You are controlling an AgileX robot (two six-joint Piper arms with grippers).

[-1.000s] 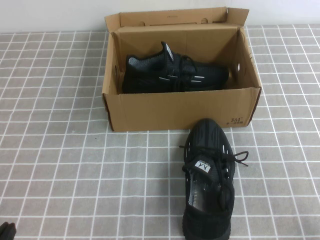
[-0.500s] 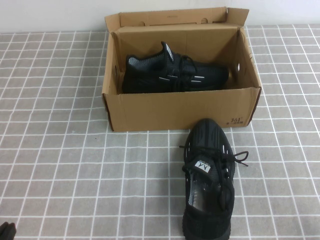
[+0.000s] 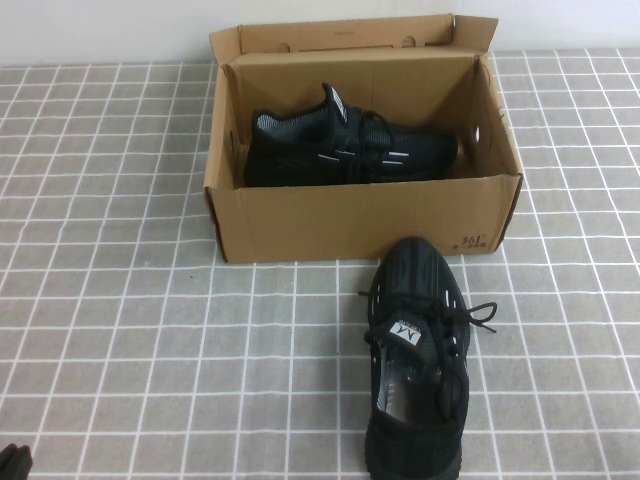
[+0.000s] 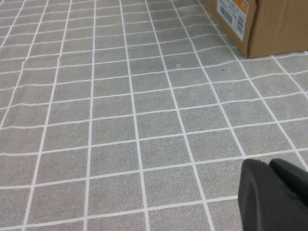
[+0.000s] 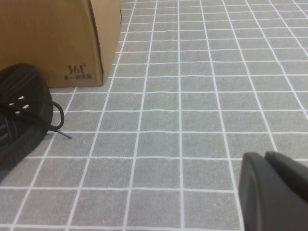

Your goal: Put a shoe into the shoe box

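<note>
The shoe [image 3: 418, 360], a black knit sneaker with a white tongue label, lies on the table in front of the shoe box, toe toward it. Its toe and a lace also show in the right wrist view [image 5: 19, 115]. The shoe box [image 3: 360, 220] is brown cardboard, open, with its lid flap standing up at the back. It also shows in the right wrist view [image 5: 57, 38] and the left wrist view [image 4: 269, 24]. My left gripper [image 4: 268, 166] is shut and empty, low at the table's near left corner [image 3: 12, 462]. My right gripper [image 5: 263, 159] is shut and empty, to the right of the shoe.
The matching black sneaker [image 3: 345, 150] lies on its side inside the box, toe to the right. The grey tablecloth [image 3: 120, 300] has a white grid. A white label [image 4: 231, 17] is on the box's left end wall.
</note>
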